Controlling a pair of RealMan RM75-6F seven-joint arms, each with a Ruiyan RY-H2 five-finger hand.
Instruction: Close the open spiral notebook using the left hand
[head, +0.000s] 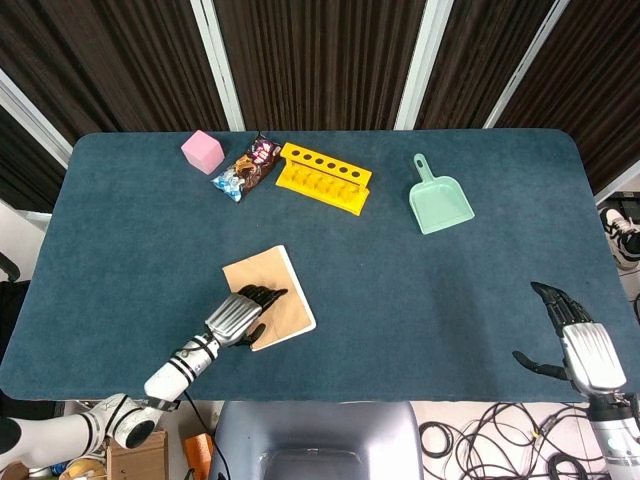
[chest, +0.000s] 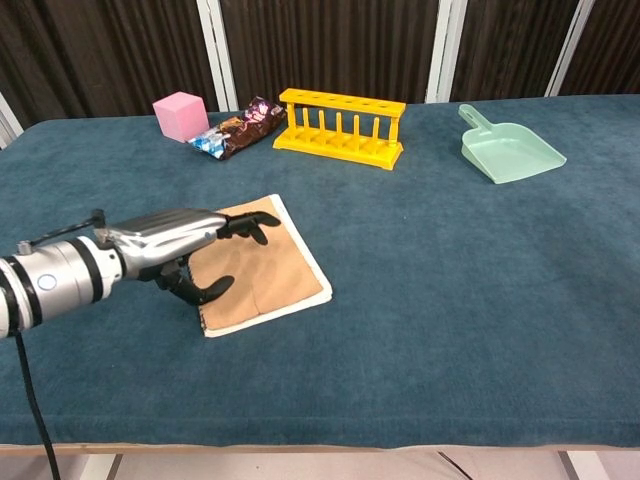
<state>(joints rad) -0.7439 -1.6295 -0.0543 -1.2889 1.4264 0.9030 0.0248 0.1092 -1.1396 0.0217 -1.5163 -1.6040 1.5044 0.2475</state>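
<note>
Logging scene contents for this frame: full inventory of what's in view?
spiral notebook: 1, brown cover, lying flat and closed, front left of the table
cube: 1, pink, far left
snack packet: 1, dark with bright print, between the cube and the rack
test tube rack: 1, yellow, no tubes in it, far centre
dustpan: 1, pale green, far right
table: 1, dark teal cloth
left hand: 1, silver and black, over the notebook's left part, fingers spread, holding nothing
right hand: 1, silver and black, off the table's front right corner, fingers apart, holding nothing
</note>
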